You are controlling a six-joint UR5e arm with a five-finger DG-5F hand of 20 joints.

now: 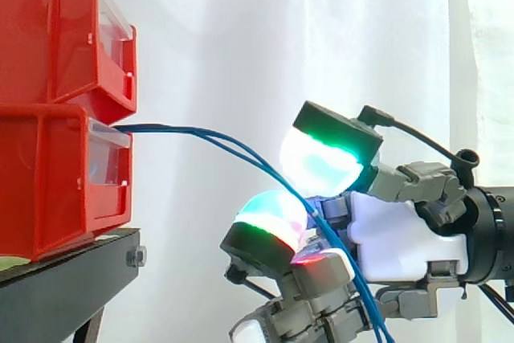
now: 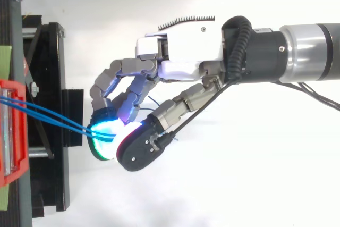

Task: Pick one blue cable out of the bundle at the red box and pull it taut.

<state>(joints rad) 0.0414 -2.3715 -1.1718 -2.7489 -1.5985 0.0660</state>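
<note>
Where the blue cables (image 1: 201, 136) leave the lower red box (image 1: 48, 182), they slope down to my hand (image 2: 180, 59) beside the box front. My fingers are curled, and the glowing pads (image 1: 320, 163) pinch both strands together.

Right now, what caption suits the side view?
Robot hand pinches two blue cables trailing from the lower red box.

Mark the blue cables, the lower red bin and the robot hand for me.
blue cables (image 1: 161, 128), side view, the stretch just outside the bin.
lower red bin (image 1: 48, 182), side view, its side wall.
robot hand (image 2: 180, 51), top view, its white casing.
</note>
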